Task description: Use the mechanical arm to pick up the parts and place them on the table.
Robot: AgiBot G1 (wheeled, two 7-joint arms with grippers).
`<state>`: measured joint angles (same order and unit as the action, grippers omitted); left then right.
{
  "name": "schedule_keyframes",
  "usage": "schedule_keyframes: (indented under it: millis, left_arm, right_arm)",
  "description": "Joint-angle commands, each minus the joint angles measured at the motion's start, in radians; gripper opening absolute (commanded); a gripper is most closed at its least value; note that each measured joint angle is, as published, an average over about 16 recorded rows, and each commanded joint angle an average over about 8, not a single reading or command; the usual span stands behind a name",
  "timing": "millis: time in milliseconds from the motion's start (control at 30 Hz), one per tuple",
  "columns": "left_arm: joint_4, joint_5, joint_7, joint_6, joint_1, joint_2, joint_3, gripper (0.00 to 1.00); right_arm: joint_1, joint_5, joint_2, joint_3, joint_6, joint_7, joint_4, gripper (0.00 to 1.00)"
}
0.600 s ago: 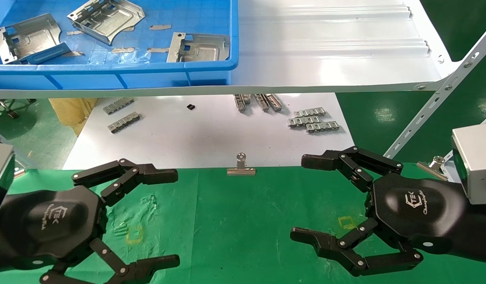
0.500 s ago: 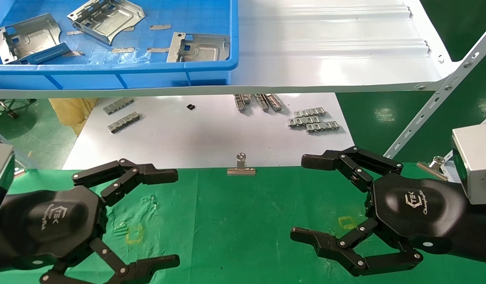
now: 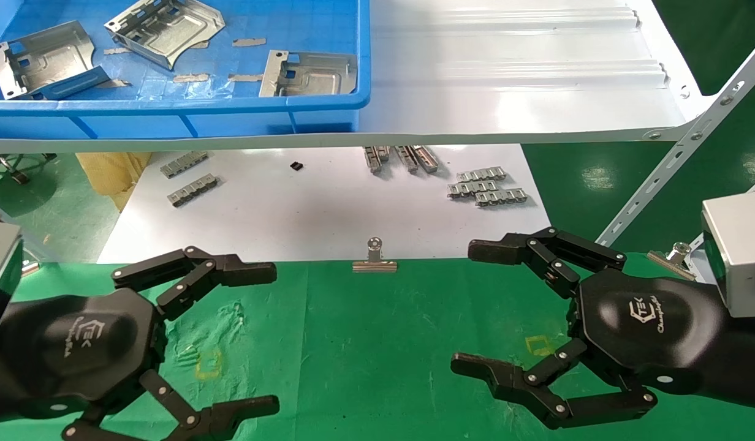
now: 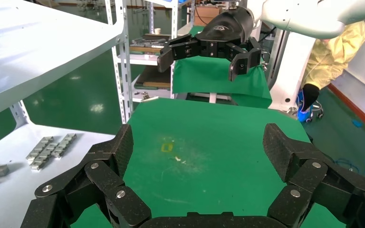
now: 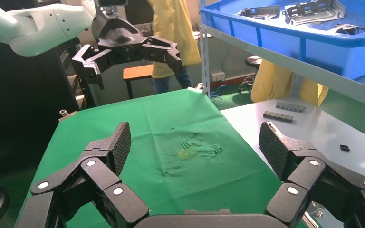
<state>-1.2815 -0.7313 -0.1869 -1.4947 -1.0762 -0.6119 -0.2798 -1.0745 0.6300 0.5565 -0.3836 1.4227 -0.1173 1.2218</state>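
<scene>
On the green table (image 3: 365, 343): 0 parts yet. Blue bin (image 3: 169, 113), upper shelf: 3 parts (image 3: 309, 73), sheet-metal, judged light, stiff, slick, sharp-edged; take by the bent flange. Left gripper (image 3: 258, 337) and right gripper (image 3: 475, 309): 2, both spread apart, empty, high over the cloth.
</scene>
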Motion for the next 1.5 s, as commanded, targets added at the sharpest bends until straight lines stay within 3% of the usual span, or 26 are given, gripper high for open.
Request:
schedule_keyframes:
  millis: [33, 967, 1233, 1500]
  left_arm:
    - [0.0, 0.0, 0.0, 0.0, 0.0, 0.0, 0.0, 1.0]
    - [0.0, 0.0, 0.0, 0.0, 0.0, 0.0, 0.0, 1.0]
    - [0.0, 0.0, 0.0, 0.0, 0.0, 0.0, 0.0, 1.0]
    - [0.0, 0.0, 0.0, 0.0, 0.0, 0.0, 0.0, 1.0]
  right_arm:
    - [0.0, 0.0, 0.0, 0.0, 0.0, 0.0, 0.0, 1.0]
    - [0.0, 0.0, 0.0, 0.0, 0.0, 0.0, 0.0, 1.0]
    - [0.0, 0.0, 0.0, 0.0, 0.0, 0.0, 0.0, 0.0]
    - [0.0, 0.0, 0.0, 0.0, 0.0, 0.0, 0.0, 0.0]
